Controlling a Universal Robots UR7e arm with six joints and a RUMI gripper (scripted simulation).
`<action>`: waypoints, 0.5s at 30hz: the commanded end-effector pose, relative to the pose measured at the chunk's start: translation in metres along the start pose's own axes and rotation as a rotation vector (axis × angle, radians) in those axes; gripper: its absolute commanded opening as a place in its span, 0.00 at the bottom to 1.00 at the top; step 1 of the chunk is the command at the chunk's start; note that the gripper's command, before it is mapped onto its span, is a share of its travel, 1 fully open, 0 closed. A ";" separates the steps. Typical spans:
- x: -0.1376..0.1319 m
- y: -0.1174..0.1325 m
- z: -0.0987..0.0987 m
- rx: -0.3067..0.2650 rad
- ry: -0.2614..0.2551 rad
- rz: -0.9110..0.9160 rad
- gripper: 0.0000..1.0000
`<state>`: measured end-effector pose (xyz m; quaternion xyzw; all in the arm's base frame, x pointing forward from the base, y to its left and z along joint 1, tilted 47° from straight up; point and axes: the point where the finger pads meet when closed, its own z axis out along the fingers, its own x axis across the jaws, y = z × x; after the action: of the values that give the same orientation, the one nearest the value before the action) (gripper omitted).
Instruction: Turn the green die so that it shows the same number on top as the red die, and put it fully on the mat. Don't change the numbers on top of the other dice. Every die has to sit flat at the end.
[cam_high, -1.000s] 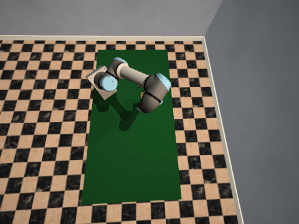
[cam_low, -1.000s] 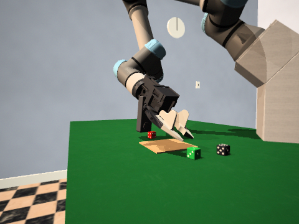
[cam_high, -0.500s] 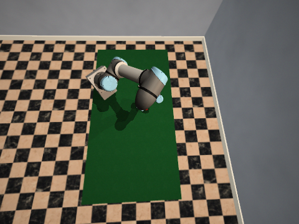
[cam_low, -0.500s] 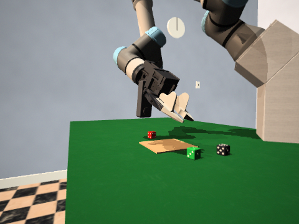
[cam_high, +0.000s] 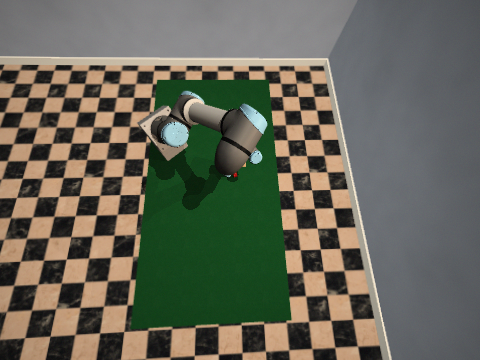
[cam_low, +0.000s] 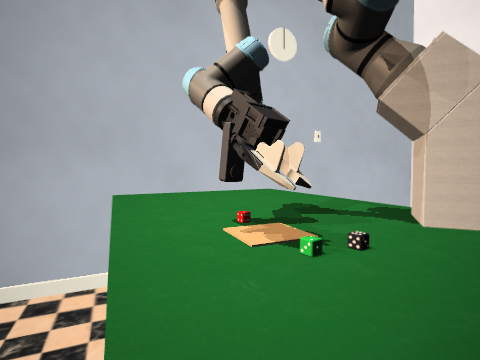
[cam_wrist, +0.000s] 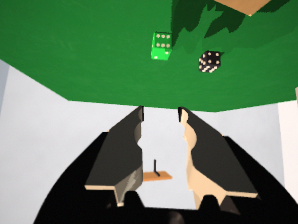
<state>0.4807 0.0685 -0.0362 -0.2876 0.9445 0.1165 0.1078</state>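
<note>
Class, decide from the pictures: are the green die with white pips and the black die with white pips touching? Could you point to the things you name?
Apart: the exterior view shows green surface between the green die (cam_low: 310, 246) (cam_wrist: 161, 46) and the black die (cam_low: 358, 241) (cam_wrist: 209, 61).

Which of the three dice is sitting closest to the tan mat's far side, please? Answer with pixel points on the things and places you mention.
The red die (cam_low: 243, 216): it sits behind the mat (cam_low: 260, 241), unlike the green and black dice.

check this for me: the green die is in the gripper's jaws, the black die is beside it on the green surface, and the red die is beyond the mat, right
The green die is not in the gripper's jaws: the exterior view shows it resting on the green surface, below the raised gripper. The rest stands.
</note>
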 end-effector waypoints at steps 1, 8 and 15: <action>0.000 0.001 0.001 0.023 0.001 -0.001 0.24; 0.000 0.008 0.003 0.146 0.000 -0.001 0.24; 0.000 0.018 0.008 0.354 0.001 -0.001 0.24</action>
<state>0.4746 0.0791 -0.0373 -0.2754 0.9512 0.0146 0.1384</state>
